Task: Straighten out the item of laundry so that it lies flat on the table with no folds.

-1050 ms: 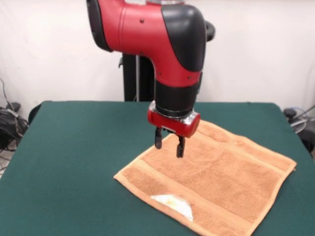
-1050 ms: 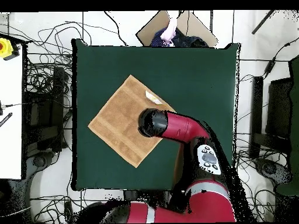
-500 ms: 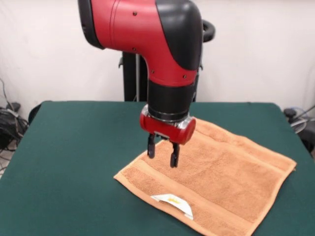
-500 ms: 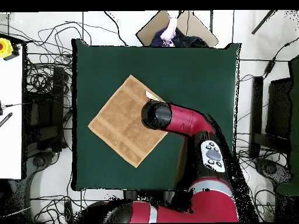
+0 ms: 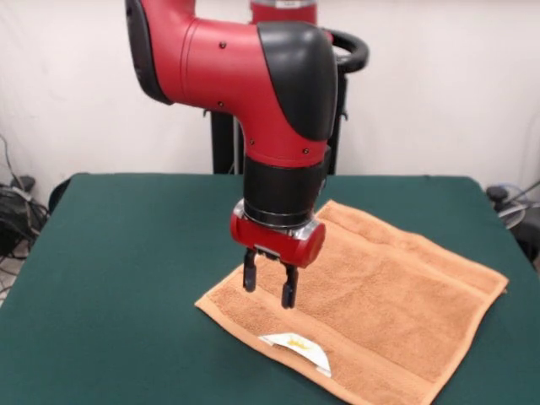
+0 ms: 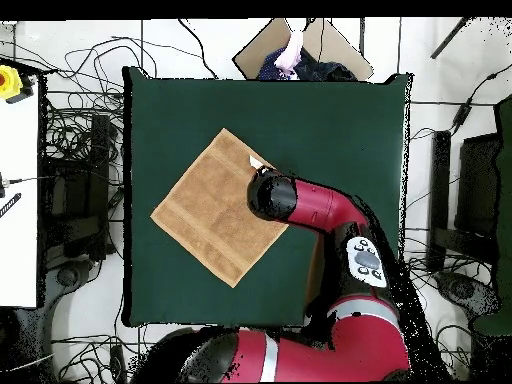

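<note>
Towel (image 5: 371,299) sits spread on the table (image 5: 118,253), right of centre in the front view, turned diamond-wise to the table edges. All four corners are out, band stripes run straight, no fold visible from either camera. White label (image 5: 297,350) lies on top near the near edge, slightly curled; could be a tag lying loose, can't tell if a bit of hem is turned under it. Judgement: task looks essentially done, at most a check of that label edge is left.

Gripper (image 5: 269,284) hangs above the towel's left corner area, fingers (image 5: 289,287) fully open, holding nothing, tips clear of the cloth.

Table top is dark green. White wall behind, cable clutter (image 6: 75,120) on the floor around the table, a box with some cloths just visible at the far edge overhead.
</note>
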Controlling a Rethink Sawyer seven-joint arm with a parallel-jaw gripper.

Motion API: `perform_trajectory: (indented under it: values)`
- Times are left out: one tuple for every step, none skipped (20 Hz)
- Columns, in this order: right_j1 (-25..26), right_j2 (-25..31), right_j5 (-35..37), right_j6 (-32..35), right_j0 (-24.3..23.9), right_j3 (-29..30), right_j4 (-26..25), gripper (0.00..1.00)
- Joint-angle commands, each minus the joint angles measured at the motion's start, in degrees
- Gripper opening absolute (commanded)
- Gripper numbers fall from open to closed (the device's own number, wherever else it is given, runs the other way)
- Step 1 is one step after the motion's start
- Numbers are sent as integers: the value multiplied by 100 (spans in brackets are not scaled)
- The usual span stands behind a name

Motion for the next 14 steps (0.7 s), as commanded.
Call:
perform_trajectory:
  values:
    - [293,218,-397,381,61,110,-330,100]
    - [319,206,-425,376,68,70,-341,100]
    - [345,194,-452,370,74,29,-352,100]
    - [361,156,-484,376,101,-20,-371,100]
    - [376,152,-470,375,104,-64,-372,100]
    - [376,102,-439,389,143,-112,-376,100]
    - [386,48,-429,405,186,-160,-385,100]
    - [395,27,-409,411,203,-200,-384,100]
    - [410,6,-408,427,220,-225,-382,100]
    - [423,2,-406,442,228,-240,-377,100]
    - [436,-1,-404,457,236,-254,-372,100]
    - [452,-4,-383,464,240,-287,-366,100]
    - [451,6,-403,473,238,-266,-374,100]
    - [458,8,-381,472,235,-290,-369,100]
